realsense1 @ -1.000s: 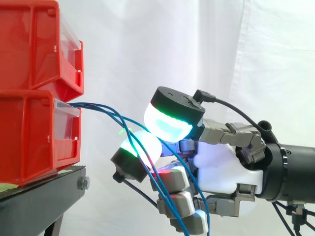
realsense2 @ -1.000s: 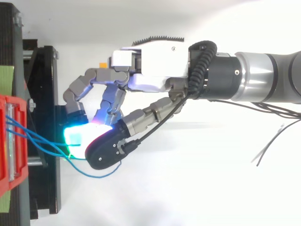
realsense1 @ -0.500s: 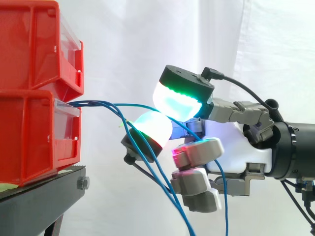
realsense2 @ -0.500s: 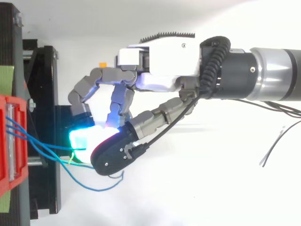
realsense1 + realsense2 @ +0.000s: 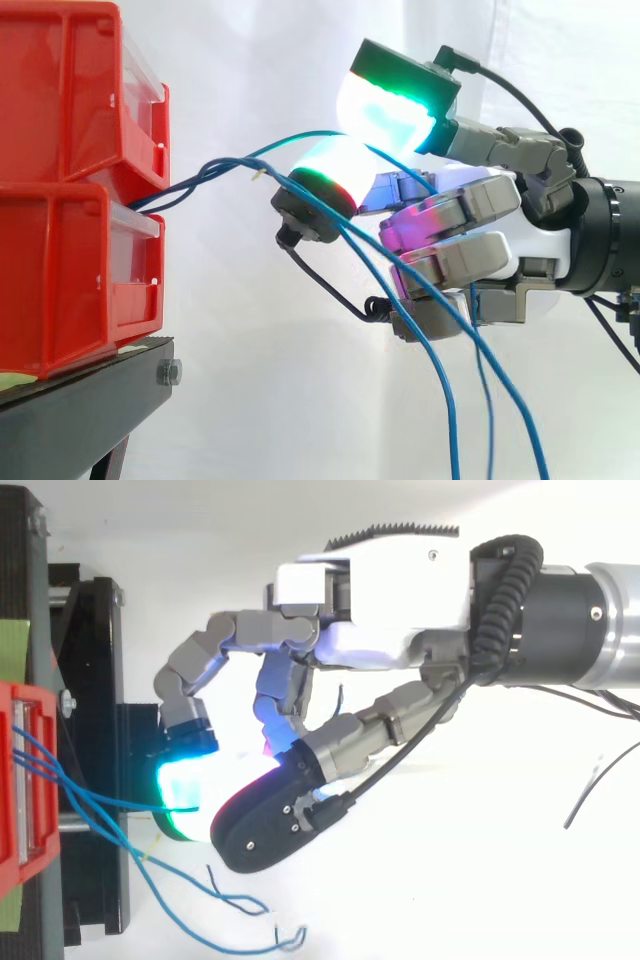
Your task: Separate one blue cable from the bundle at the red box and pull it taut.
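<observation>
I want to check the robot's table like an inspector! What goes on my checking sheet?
Surface: a black stand holds the bins.
Job's things: two red bins are stacked; a bundle of blue cables comes out at the top of the lower one.
Clutter: a green strip lies on the stand.
Robot hand: the robot hand is curled, and its glowing pads pinch one blue cable.
Cables: the pinched cable rises from the bundle in a slight curve; the other blue cables pass over the lower pad and hang down slack.
Surroundings: a white curtain hangs behind.
</observation>
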Robot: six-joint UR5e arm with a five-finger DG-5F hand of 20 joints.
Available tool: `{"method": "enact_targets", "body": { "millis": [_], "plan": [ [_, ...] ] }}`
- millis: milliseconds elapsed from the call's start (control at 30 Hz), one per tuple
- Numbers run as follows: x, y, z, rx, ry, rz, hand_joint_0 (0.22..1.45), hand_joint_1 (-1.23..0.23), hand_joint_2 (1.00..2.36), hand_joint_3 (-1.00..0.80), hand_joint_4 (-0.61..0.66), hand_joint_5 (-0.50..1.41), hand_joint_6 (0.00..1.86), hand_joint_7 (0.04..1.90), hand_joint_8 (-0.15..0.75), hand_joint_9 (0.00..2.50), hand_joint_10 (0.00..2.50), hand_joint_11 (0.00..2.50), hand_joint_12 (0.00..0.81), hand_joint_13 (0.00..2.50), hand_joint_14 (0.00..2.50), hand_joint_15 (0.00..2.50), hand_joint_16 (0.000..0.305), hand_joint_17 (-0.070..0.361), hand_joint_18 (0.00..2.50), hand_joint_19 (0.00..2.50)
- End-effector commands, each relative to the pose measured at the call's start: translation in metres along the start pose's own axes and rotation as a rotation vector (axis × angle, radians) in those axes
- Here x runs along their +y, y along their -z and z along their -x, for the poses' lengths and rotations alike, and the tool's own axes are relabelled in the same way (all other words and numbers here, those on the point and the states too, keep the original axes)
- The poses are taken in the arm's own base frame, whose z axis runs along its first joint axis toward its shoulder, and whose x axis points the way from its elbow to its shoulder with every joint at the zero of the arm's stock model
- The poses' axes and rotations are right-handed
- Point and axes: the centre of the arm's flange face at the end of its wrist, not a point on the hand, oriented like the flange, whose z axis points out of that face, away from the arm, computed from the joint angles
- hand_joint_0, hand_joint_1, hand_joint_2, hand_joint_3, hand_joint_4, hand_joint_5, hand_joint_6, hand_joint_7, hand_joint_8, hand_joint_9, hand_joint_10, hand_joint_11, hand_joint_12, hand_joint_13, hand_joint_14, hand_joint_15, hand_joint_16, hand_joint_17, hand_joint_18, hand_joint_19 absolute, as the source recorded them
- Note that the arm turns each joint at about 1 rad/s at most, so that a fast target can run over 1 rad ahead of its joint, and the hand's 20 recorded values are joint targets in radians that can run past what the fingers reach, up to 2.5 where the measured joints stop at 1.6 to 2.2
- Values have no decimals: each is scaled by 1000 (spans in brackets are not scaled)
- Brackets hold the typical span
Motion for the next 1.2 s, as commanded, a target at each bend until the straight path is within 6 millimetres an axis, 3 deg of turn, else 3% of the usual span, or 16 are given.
{"method": "enact_targets", "body": {
  "millis": [0,33,67,200,233,367,400,767,1167],
  "plan": [
    [1,0,-1,3,-10,1,632,-763,1012,-22,71,-111,906,1167,380,1196,1056,1257,386,1440,254,1483,53,120,1244,717],
    [1,0,-1,2,-13,3,632,-762,1012,-22,72,-111,906,1161,374,1191,1087,1256,392,1434,319,1472,53,120,1243,717],
    [1,-1,-2,5,-27,10,632,-762,1012,-22,73,-112,906,1161,367,1176,1287,1226,389,1406,557,1465,54,122,1257,755],
    [3,-4,-4,5,-74,30,632,-761,1012,-23,77,-112,905,1160,366,1142,1513,1249,395,1327,1046,1399,56,126,1290,814],
    [1,-4,-5,6,-83,27,633,-761,1012,-27,79,-112,905,1160,369,1137,1599,1242,393,1309,1257,1340,56,126,1299,840],
    [-8,2,-8,8,-107,-10,633,-760,1013,-26,83,-113,906,1150,365,1111,1840,1266,399,1243,1628,1346,58,130,1356,941],
    [-10,3,-10,9,-107,-15,635,-761,1013,-33,80,-113,906,1151,362,1107,1948,1244,411,1222,1826,1326,58,130,1380,997],
    [-33,13,-13,1,-108,-10,640,-759,1014,-46,86,-115,904,1144,364,1101,2296,1327,418,1105,2479,1379,59,133,1600,1419],
    [-50,22,-18,-10,-107,-29,642,-760,1014,-35,77,-114,901,1163,373,1085,2461,1437,447,1069,2500,1451,60,136,1743,1676]
  ]
}}
